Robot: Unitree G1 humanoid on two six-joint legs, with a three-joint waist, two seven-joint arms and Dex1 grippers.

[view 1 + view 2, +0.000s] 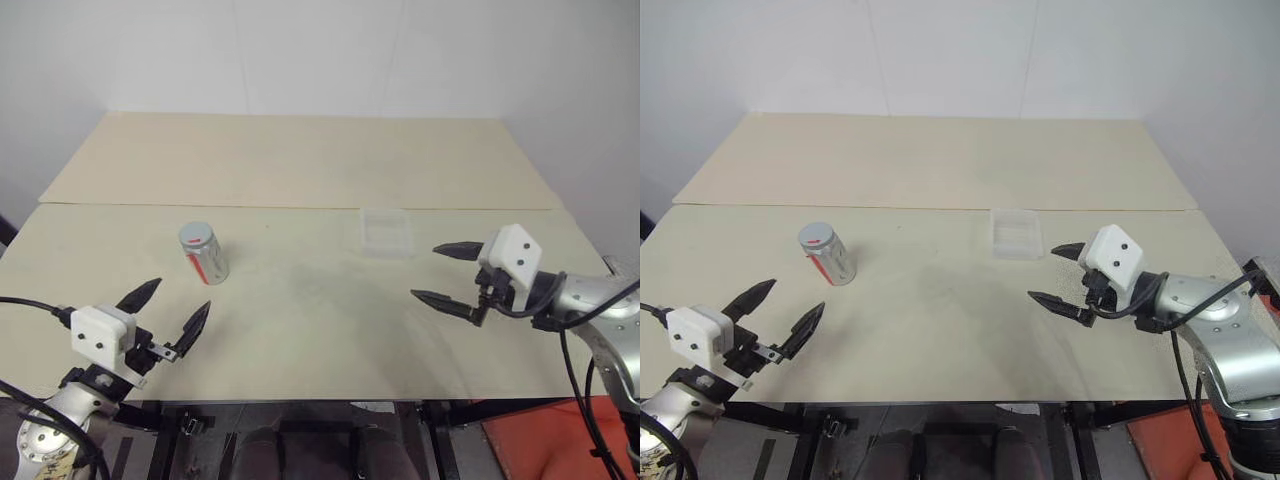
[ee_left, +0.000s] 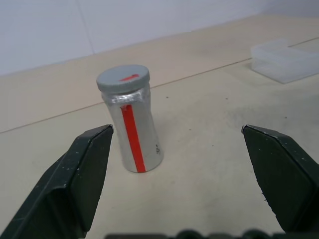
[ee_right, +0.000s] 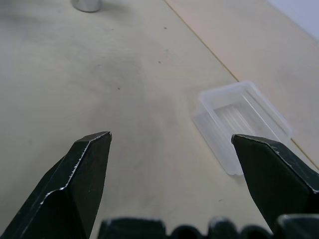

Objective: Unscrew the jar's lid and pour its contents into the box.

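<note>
Jar upright (lid on); both end effectors gape, empty.

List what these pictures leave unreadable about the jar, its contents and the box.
- Contents: hidden in every view; the lid is on the opaque jar.
- Jar label: small print too fine in the left wrist view.
- Jar: cut off by the frame edge in the right wrist view.
- Box: the right pincer's finger covers one corner.
</note>
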